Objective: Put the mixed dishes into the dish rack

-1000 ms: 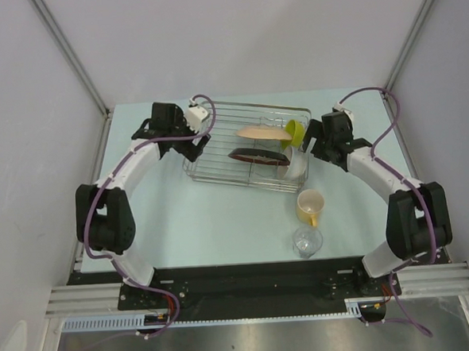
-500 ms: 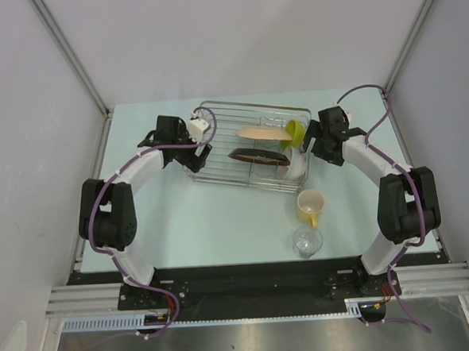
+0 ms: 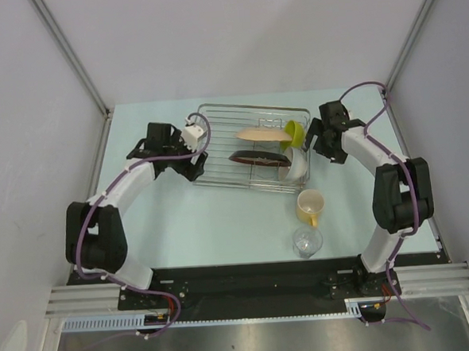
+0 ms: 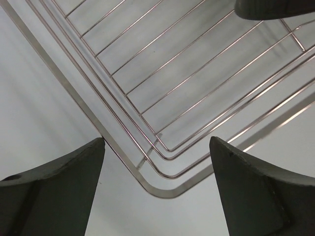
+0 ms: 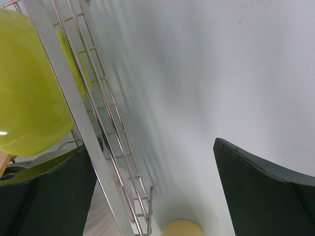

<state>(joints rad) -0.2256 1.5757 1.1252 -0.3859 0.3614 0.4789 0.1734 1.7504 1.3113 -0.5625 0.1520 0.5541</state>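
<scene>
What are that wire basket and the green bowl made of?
Basket: metal, seemingly bright steel wire; its thin rods glint silver. Green bowl: glossy, probably glazed ceramic or plastic; a highlight shows on its smooth side.

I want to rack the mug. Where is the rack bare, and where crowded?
Bare: the left half of the rack, between its left wall and the two plates. Crowded: the right half, with tan plate, dark-rimmed plate, green bowl and white bowl.
</scene>
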